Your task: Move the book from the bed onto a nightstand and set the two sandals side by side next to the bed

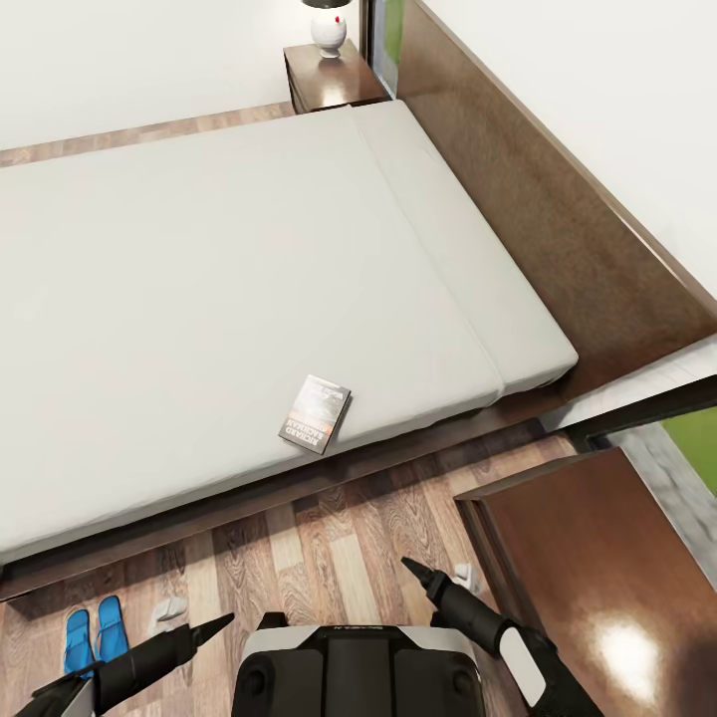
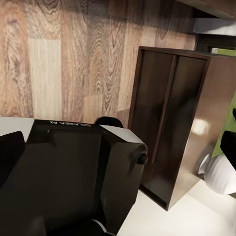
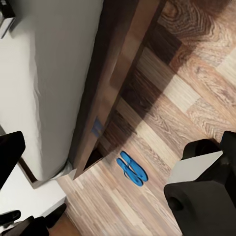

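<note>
- Already: sandals (image 1: 95, 637) paired on the floor beside the bed (image 1: 199, 299).
- Book (image 1: 315, 413) on mattress edge (nightstand (image 1: 597, 558) near).
- Left gripper (image 1: 204, 629), right gripper (image 1: 423, 575): empty; opening unclear.

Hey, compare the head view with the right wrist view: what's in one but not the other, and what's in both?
Head view alone: the far nightstand with a white lamp on it, the near nightstand at the robot's right, and the headboard.


Both: the bed with its dark side rail, the book near the mattress edge, the two sandals side by side on the wood-plank floor.
</note>
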Controlling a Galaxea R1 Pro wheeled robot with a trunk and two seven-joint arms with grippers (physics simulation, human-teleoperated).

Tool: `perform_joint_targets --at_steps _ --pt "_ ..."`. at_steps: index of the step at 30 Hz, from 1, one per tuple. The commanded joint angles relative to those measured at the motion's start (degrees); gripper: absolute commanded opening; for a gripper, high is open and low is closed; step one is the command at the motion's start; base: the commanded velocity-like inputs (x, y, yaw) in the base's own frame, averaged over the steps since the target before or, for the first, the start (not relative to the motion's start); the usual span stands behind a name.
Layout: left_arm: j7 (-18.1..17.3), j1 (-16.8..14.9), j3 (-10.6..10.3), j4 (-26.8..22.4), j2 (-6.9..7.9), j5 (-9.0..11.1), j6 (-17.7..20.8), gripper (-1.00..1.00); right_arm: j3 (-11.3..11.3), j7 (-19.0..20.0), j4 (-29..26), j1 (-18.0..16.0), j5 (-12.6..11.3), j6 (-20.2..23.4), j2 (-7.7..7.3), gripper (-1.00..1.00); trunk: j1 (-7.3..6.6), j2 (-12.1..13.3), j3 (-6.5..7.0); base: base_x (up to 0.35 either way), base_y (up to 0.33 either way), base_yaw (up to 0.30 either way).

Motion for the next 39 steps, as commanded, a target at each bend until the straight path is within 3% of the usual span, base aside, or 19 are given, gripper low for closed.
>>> perform_joint_targets --at_steps 1,12,31,39 --pt "-0.18 -0.02 0.06 0.03 -0.05 0.27 0.58 1.00 -0.35 0.24 -0.02 -0.03 -0.31 0.51 0.05 1.00 0.02 -0.06 -0.04 0.000 0.000 0.000" --pt "-0.12 -0.02 0.12 1.67 -0.42 0.15 0.47 1.00 -0.01 0.29 0.68 -0.03 -0.39 0.21 0.20 1.00 0.02 -0.06 -0.04 0.000 0.000 0.011" --pt "0.20 -0.02 0.10 1.69 -0.88 0.14 0.54 1.00 -0.68 0.45 0.35 -0.03 -0.48 0.40 0.00 1.00 0.02 -0.06 -0.04 0.000 0.000 0.269" --pt "0.17 -0.02 0.06 1.69 -1.24 0.11 0.53 1.00 -0.75 0.55 0.00 -0.03 -0.48 0.41 0.03 1.00 0.02 -0.06 -0.04 0.000 0.000 0.053"
